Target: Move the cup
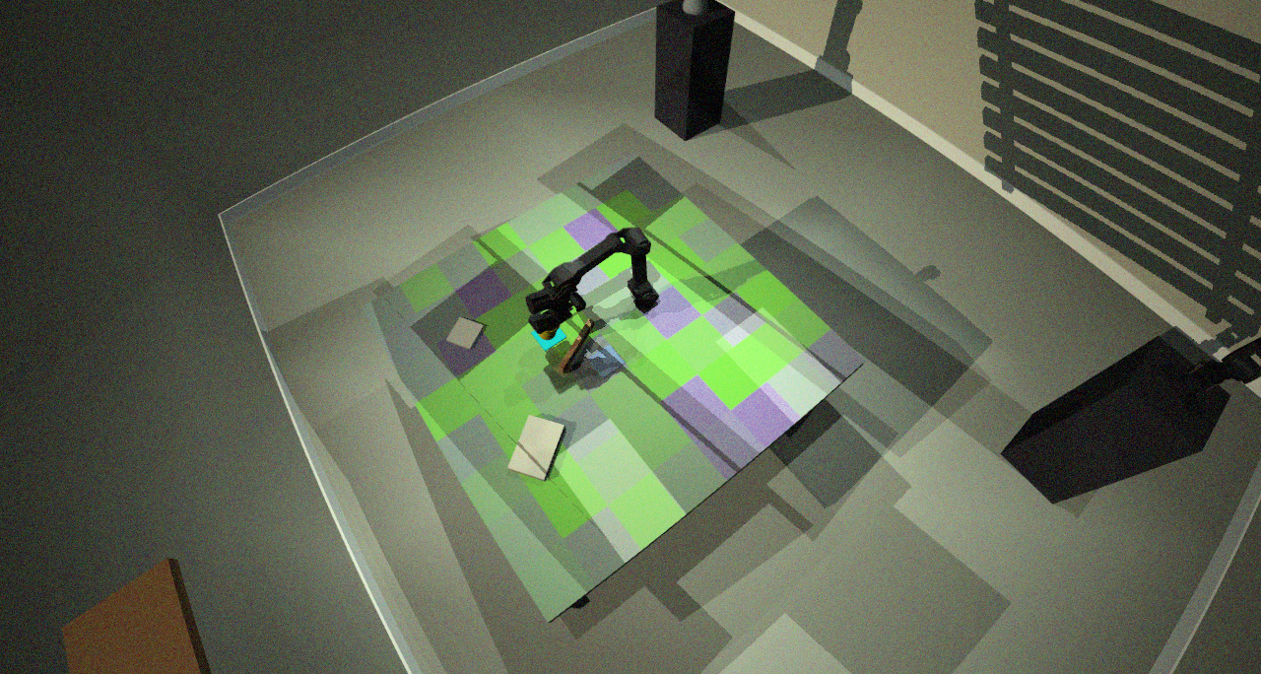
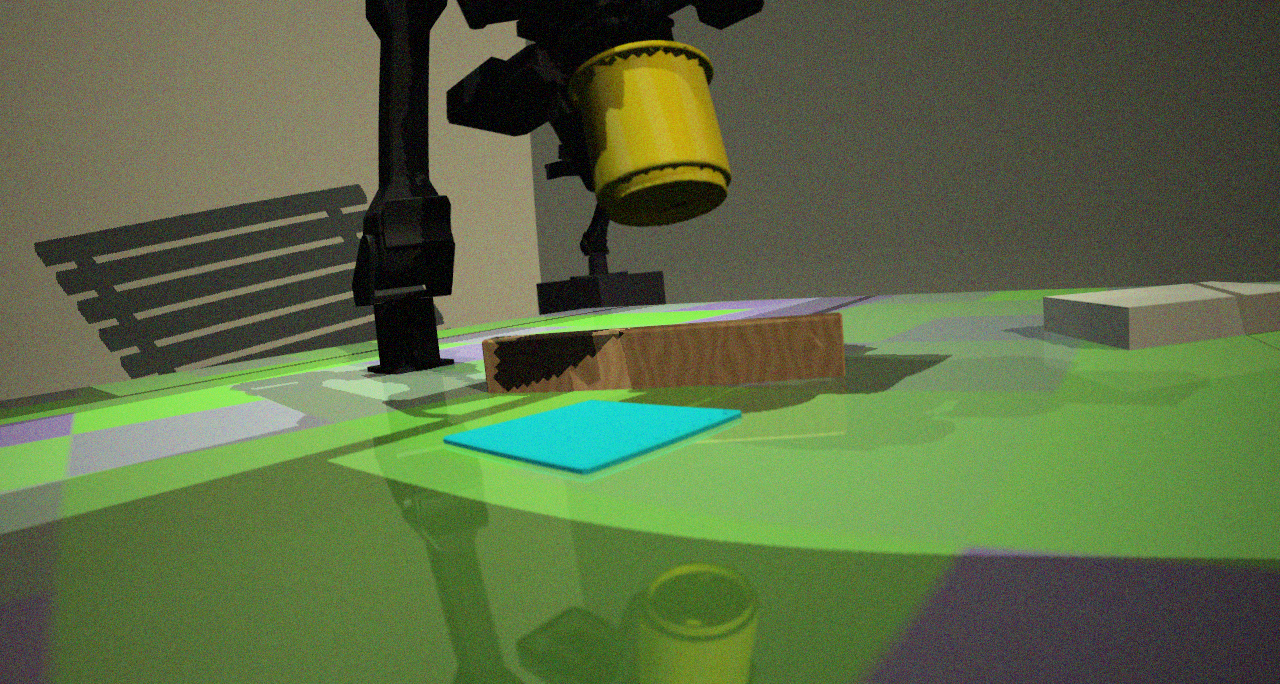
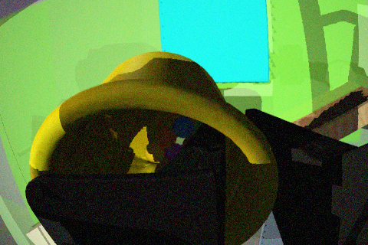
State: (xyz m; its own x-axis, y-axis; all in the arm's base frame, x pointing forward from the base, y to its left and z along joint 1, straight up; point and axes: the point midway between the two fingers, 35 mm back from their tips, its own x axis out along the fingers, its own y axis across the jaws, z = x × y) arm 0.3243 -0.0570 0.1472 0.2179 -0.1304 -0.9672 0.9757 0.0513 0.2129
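The yellow cup [image 1: 547, 334] [image 2: 657, 129] [image 3: 161, 93] hangs in the air, tilted, with its base toward the lower right in the exterior view. My gripper [image 3: 232, 121] is shut on its wall, one finger inside and one outside. Several marbles, among them a blue marble [image 3: 183, 126] and a purple marble [image 3: 173, 152], show inside; fingers and shade hide the rest. The cyan pad [image 1: 554, 342] [image 2: 590, 434] [image 3: 220, 27] lies flat below the cup, with bare pad showing beyond it in the wrist view. The blue pad [image 1: 607, 359] lies beyond the wooden bar.
The wooden bar [image 1: 576, 349] [image 2: 733, 353] [image 3: 341, 120] lies between the two pads. A large pale block [image 1: 538, 446] and a smaller one [image 1: 464, 333] lie on the patchwork table top. Dark pedestals bearing other arms stand away from the table.
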